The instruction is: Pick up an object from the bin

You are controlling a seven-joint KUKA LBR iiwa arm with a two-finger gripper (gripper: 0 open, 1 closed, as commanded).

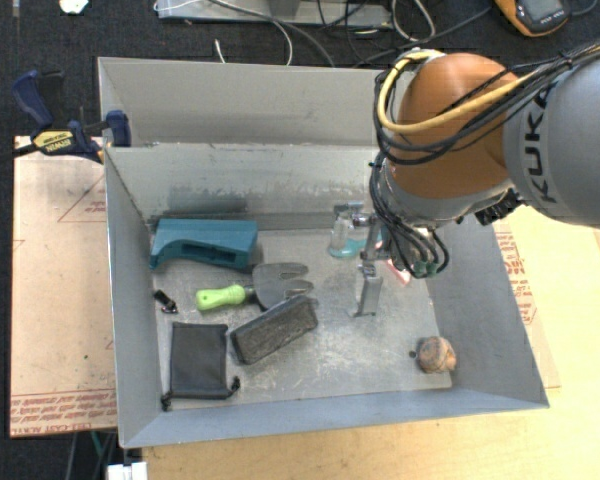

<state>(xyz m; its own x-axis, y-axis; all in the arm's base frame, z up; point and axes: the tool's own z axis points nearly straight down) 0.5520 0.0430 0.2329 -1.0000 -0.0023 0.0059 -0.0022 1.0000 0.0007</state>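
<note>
Grey bare floor under your gripper (365, 303); spread or pressed together, can't tell. Nearest candidate: clear bluish cup (345, 236), just beyond gripper toward back wall. Brown ball (435, 355) near, on opposite side toward front. Block (275, 329) farther off, lying slantwise.

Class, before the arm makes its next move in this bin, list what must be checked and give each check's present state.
1. Gripper is inside the walls of the bin: ok.
2. A thing lies right beneath the gripper: not ok, it is over bare floor.
3. Clear plastic thing just behind is untouched by the gripper: cannot tell.
4. Small brown round thing at front right lies apart from everything else: ok.
5. Green-handled tool and dark block at left have room around them: not ok, they lie close together.
</note>
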